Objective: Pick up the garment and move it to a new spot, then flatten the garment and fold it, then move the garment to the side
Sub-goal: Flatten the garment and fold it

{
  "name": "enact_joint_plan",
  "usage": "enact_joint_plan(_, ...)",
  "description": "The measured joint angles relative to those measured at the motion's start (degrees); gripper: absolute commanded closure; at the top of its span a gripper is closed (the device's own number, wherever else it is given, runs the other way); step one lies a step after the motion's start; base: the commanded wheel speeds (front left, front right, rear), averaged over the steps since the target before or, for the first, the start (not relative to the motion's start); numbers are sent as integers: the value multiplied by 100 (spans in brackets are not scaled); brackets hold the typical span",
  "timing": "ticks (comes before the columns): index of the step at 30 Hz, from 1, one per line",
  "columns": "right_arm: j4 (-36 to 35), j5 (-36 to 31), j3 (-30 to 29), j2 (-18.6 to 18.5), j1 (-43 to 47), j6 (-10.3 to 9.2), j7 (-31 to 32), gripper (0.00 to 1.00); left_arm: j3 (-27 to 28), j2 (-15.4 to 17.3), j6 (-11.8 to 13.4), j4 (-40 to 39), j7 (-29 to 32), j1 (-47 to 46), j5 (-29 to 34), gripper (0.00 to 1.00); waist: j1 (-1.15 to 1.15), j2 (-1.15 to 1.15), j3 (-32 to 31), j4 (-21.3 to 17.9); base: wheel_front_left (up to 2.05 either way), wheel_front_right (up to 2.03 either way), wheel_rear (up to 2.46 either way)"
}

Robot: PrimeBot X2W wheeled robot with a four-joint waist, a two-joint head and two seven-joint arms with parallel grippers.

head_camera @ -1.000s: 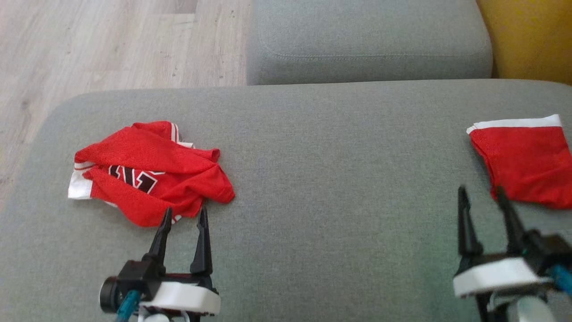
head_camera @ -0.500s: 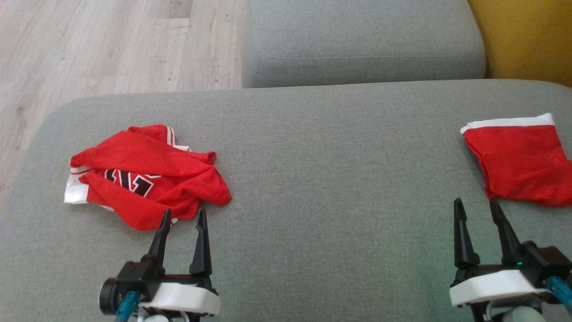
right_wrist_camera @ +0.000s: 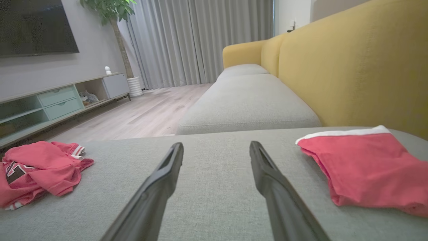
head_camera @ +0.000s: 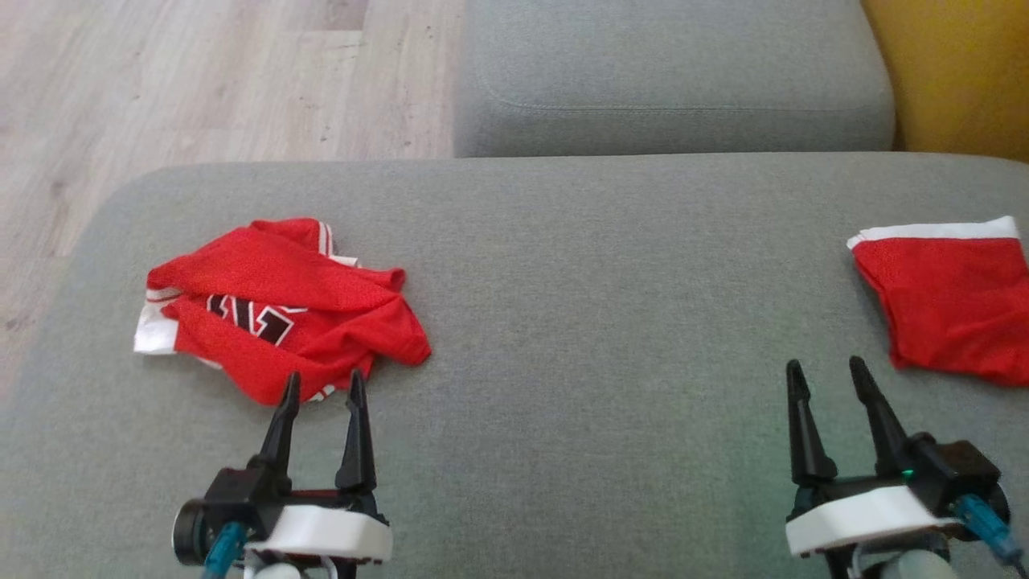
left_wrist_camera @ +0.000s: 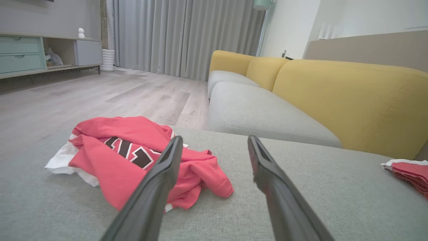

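Grey cushion [head_camera: 579, 281], crumpled red jersey [head_camera: 273, 277] with black numerals; left end effector [head_camera: 323, 375], right end effector [head_camera: 826, 364] both apart.

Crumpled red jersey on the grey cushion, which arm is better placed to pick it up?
Left. The left claw is open, its tips at the near edge of the crumpled red jersey. The right claw, also open, hangs far across the grey cushion, beside the folded red garment.
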Motion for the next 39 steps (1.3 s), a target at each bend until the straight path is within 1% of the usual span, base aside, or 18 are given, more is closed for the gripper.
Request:
enact_joint_plan(6,22,49,154,-1,2,0,0,0,25,0,-2,-2,0,1,-26,0,0,0,-19,206,0,0,0)
enact_joint_plan(7,43,67,248,-1,4,0,-1,0,47,0,-1,-2,0,1,-24,0,0,0,-32,318,0,0,0)
enact_joint_plan(8,43,67,248,-1,4,0,-1,0,47,0,-1,-2,0,1,-24,0,0,0,-32,318,0,0,0)
enact_joint_plan(9,53,69,363,-1,7,0,-1,0,74,1,-1,-2,0,2,-9,0,0,0,-48,449,0,0,0)
enact_joint_plan(10,53,69,363,-1,7,0,-1,0,74,1,-1,-2,0,2,-9,0,0,0,-48,449,0,0,0)
enact_joint_plan(19,120,334,713,-1,40,0,-14,0,136,4,-19,13,0,42,141,0,0,0,-145,1149,0,0,0)
enact_joint_plan(24,185,480,803,-1,45,0,-52,0,197,8,-68,47,1,94,225,0,0,0,-215,1494,0,0,0)
enact_joint_plan(25,224,509,826,-1,46,0,-54,0,208,9,-104,48,1,101,230,0,0,0,-241,1611,0,0,0)
enact_joint_plan(27,249,520,835,-1,46,0,-54,0,214,9,-110,48,1,115,230,0,0,0,-266,1708,0,0,0)
enact_joint_plan(32,261,521,860,-1,46,0,-55,0,260,9,-116,48,1,177,233,0,0,0,-298,1830,0,0,0)
enact_joint_plan(36,268,528,912,-1,44,0,-55,0,286,45,-119,44,1,180,464,0,0,0,-262,1788,0,0,0)
enact_joint_plan(39,260,527,899,-1,43,0,-55,0,277,59,-222,56,1,149,525,0,0,0,-194,1712,0,0,0)
